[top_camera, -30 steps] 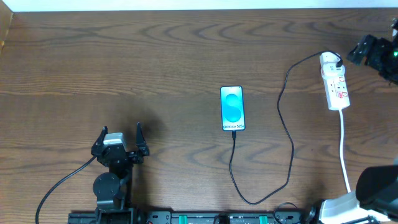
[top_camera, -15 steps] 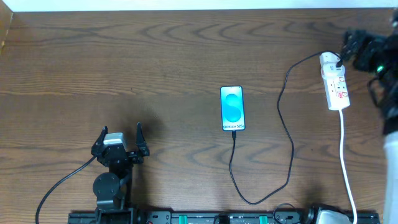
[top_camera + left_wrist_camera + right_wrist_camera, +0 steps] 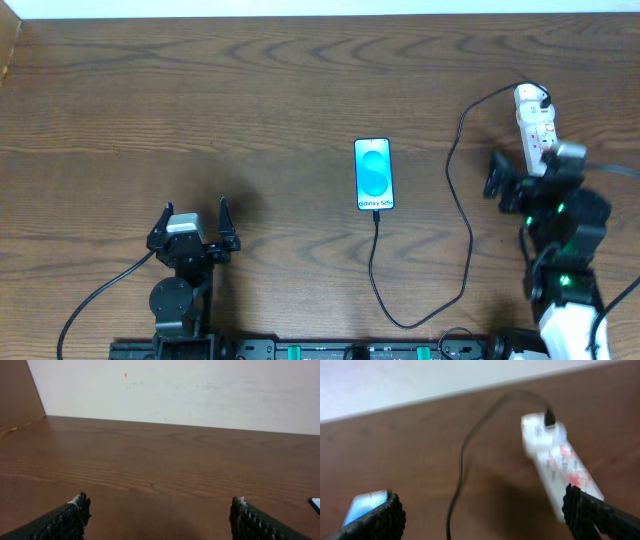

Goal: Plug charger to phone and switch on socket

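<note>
The phone [image 3: 374, 174] lies face up mid-table, its blue screen lit. The charger [image 3: 470, 240], a thin black cable, meets the phone's bottom edge, loops toward the front and runs up to a black plug at the top of the socket [image 3: 531, 112]. This white strip lies at the right, its lower end hidden under my right arm. My right gripper [image 3: 528, 168] hangs open over that end, holding nothing. The right wrist view shows the socket [image 3: 555, 455], charger [image 3: 462, 460] and phone [image 3: 367, 505] between open fingers [image 3: 482, 505]. My left gripper [image 3: 194, 210] rests open at the front left.
The socket's white cord is mostly covered by my right arm. A pale wall [image 3: 175, 390] bounds the table's far edge. The left wrist view shows bare wood between the open fingers [image 3: 159, 510] and a corner of the phone [image 3: 316, 504] at the right edge.
My right arm has swung from the far right edge near the socket's top toward the front, now over the socket's lower end. The left arm, phone and cable are unmoved.
</note>
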You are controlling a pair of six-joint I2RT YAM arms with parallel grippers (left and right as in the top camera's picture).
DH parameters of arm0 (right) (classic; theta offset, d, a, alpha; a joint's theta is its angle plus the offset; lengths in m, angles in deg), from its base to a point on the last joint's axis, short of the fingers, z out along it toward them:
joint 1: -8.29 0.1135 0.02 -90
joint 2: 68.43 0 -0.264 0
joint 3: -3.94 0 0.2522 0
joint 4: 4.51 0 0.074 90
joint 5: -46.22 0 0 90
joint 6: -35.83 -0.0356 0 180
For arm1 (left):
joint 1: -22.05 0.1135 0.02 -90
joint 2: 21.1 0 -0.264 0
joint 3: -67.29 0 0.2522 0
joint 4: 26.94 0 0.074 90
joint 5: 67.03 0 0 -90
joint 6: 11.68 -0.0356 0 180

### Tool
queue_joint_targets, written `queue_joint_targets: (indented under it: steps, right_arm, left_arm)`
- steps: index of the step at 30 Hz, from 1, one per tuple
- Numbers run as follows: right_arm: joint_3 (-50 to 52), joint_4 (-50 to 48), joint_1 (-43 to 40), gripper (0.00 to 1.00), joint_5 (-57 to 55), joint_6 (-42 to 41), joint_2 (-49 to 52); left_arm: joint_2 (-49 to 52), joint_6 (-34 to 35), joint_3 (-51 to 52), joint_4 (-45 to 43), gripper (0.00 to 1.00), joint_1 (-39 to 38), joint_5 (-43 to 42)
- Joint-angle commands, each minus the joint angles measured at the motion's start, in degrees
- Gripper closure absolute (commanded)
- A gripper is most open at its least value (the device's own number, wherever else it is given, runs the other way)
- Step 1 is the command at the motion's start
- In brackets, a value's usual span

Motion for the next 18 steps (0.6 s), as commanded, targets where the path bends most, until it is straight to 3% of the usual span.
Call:
queue_joint_targets:
  steps: [1,9,10,14,18]
  right_arm:
    - [6.5,-0.7,0.5,0.01,0.1,0.2,-7.1]
    - [18.8,0.1,0.5,0.01,-2.4,0.2,-29.9]
    - [18.7,4.5,0.8,0.01,-3.2,0.3,-34.5]
    - [18.7,11.5,1.0,0.01,-4.3,0.4,-41.7]
    - [18.7,11.6,1.0,0.01,-5.9,0.7,-46.1]
  left_arm:
    - [-0.2,-0.8,0.9,2.3,0.09,0.5,0.4]
    - [-0.2,-0.8,0.9,2.3,0.10,0.5,0.4]
    - [-0.2,-0.8,0.9,2.3,0.10,0.5,0.4]
    - [-0.2,-0.8,0.9,2.3,0.10,0.5,0.4]
    - [-0.2,-0.8,0.9,2.3,0.10,0.5,0.4]
